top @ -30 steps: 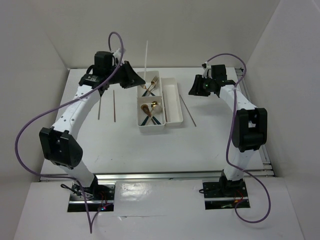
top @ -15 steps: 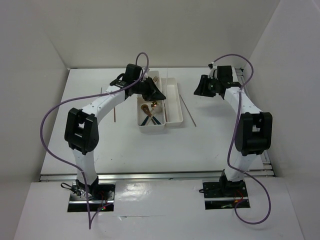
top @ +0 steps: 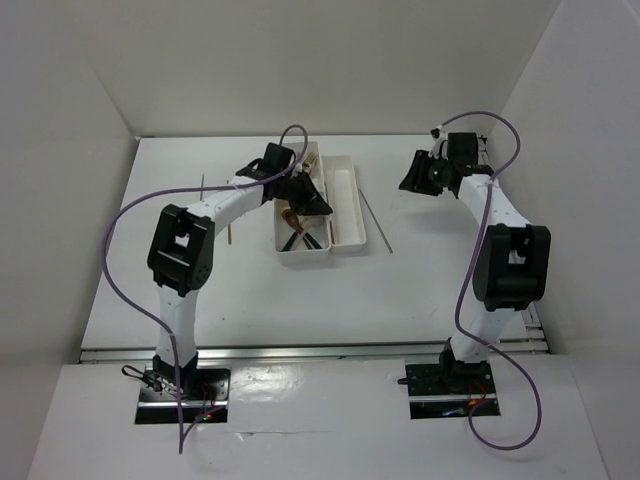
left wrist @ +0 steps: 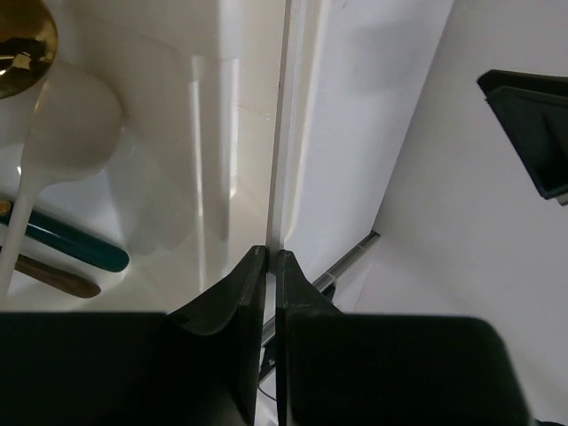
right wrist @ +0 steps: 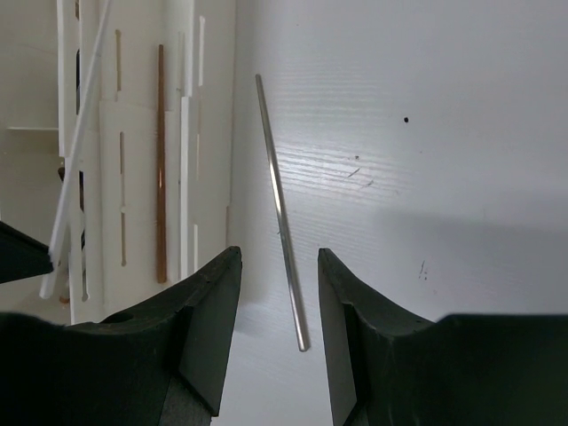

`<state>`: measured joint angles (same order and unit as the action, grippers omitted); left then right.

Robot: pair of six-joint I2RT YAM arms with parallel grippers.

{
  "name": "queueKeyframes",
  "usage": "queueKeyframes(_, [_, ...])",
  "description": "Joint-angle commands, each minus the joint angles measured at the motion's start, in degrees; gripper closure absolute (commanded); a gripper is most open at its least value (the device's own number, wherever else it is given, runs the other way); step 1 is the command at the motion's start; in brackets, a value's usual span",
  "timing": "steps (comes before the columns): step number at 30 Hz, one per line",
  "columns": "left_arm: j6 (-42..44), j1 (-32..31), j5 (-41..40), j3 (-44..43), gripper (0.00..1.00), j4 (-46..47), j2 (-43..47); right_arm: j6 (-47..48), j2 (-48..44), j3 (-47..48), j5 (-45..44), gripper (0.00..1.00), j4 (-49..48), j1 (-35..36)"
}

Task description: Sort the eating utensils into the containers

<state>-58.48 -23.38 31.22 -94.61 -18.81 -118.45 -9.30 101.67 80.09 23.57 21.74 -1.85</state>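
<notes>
My left gripper (top: 318,200) hangs over the white tray of containers (top: 348,228). It is shut (left wrist: 270,253) on a thin white chopstick (left wrist: 282,106) that runs out along the divider by the long compartment. The same chopstick (right wrist: 80,133) shows tilted in the right wrist view. The near square bin holds a gold spoon head (left wrist: 18,44), a teal handle (left wrist: 75,247) and a brown handle (left wrist: 53,279). A brown chopstick (right wrist: 161,160) appears to lie in the long compartment. My right gripper (top: 415,178) is open above a silver chopstick (right wrist: 280,213), whose near end lies well below its fingers (right wrist: 277,302).
The silver chopstick (top: 376,222) lies on the table just right of the tray. A brown chopstick (top: 229,232) lies left of the tray, partly under my left arm. White walls close the table at the back and both sides. Purple cables loop over both arms.
My left arm swung from the back left to over the tray, carrying the white chopstick. My right gripper drifted slightly right and stayed open.
</notes>
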Motion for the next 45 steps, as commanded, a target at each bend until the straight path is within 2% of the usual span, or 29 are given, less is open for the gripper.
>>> queueKeyframes(1, [0.9, -0.7, -0.1, -2.3, 1.0, 2.0, -1.2, 0.3, -3.1, -0.1, 1.1, 0.53, 0.3, -1.1])
queueKeyframes(3, [0.9, -0.7, 0.6, -2.3, 0.99, 3.5, -1.8, 0.9, -2.4, -0.1, 1.7, 0.53, 0.3, -1.1])
queueKeyframes(4, [0.9, -0.7, 0.6, -2.3, 0.91, 4.1, -1.8, 0.9, -2.4, 0.4, 1.7, 0.53, 0.8, -1.1])
queueKeyframes(6, [0.4, -1.2, 1.4, -2.3, 0.66, 4.7, -1.8, 0.9, -2.4, 0.4, 1.7, 0.53, 0.9, -1.6])
queueKeyframes(10, [2.0, -1.2, 1.4, -3.1, 0.47, 5.3, -1.8, 1.4, -2.4, 0.4, 2.3, 0.53, 0.9, -1.6])
queueKeyframes(14, [4.9, -1.8, -0.1, -5.4, 0.41, 4.5, -1.2, 2.1, -2.4, -0.6, 2.3, 0.53, 0.3, -1.6])
queueKeyframes(17, [8.8, -2.4, -3.8, -8.1, 0.41, 1.9, 1.5, 4.5, -2.4, -2.0, 4.6, 0.54, -0.2, -1.6])
queueKeyframes(19, [11.6, -2.4, -6.2, -10.1, 0.44, 0.6, 3.7, 6.7, -2.4, -3.3, 4.6, 0.54, -0.7, -0.4])
queueKeyframes(23, [20.9, -1.8, -15.2, -16.7, 0.45, -3.2, 8.2, 15.7, -3.0, -7.8, -0.2, 0.56, -1.3, 3.2])
queueKeyframes(25, [24.1, 0.1, -15.8, -17.9, 0.45, -3.9, 10.2, 18.3, -3.8, -12.7, -2.4, 0.56, -4.2, 4.7])
queueKeyframes(28, [32.0, 3.0, -21.0, -17.9, 0.29, -4.8, 15.3, 22.2, -5.2, -17.4, -6.2, 0.56, -7.0, 8.3])
queueKeyframes(29, [35.7, 3.9, -22.1, -17.4, 0.27, -6.2, 16.2, 22.7, -5.9, -18.1, -7.7, 0.56, -7.7, 10.2])
queueKeyframes(33, [39.8, 11.3, -25.7, -14.0, 0.27, -10.1, 20.0, 23.4, -5.0, -20.2, -13.3, 0.56, -10.8, 14.3])
queueKeyframes(39, [43.2, 19.1, -25.3, -7.4, 0.16, -13.1, 24.7, 22.8, -1.2, -17.4, -21.4, 0.56, -11.6, 16.0])
queueKeyframes(45, [42.7, 22.7, -23.6, -4.2, 0.16, -13.1, 26.7, 21.8, 3.2, -14.5, -21.2, 0.56, -10.3, 16.0])
